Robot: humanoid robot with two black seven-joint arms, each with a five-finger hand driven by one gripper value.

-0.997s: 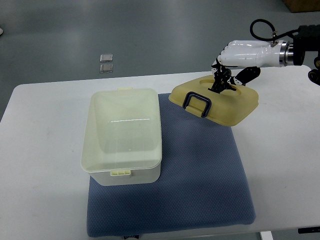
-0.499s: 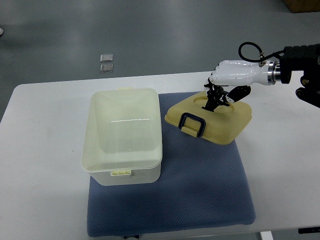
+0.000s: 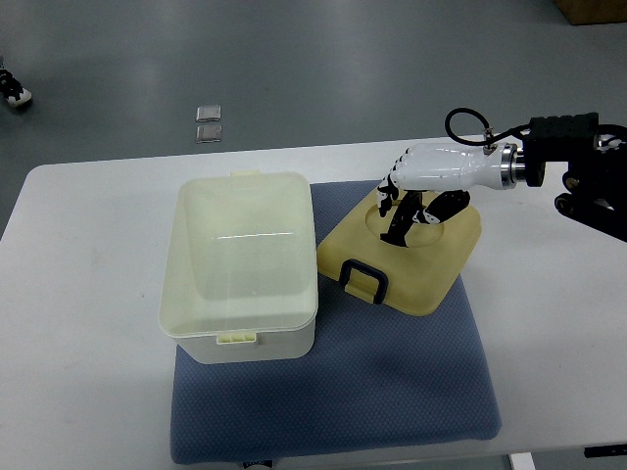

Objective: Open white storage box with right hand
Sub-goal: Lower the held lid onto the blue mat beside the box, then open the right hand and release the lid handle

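The white storage box (image 3: 245, 269) stands open and empty on the left part of a blue mat (image 3: 392, 372). Its cream lid (image 3: 407, 257), with a dark handle (image 3: 361, 276) at its near edge, lies tilted on the mat just right of the box. My right hand (image 3: 400, 204), white with dark fingers, reaches in from the right and is opening on the lid at its far recess. The lid's left edge is close to the box's right wall; I cannot tell if they touch. The left hand is out of view.
The mat lies on a white table (image 3: 88, 294). Beyond the table's far edge, two small square pads (image 3: 208, 123) sit on the grey floor. A dark object (image 3: 12, 88) shows at the far left edge of the floor.
My right hand has carried the lid left and toward the near side, lowering it onto the mat beside the box. The box has not moved.
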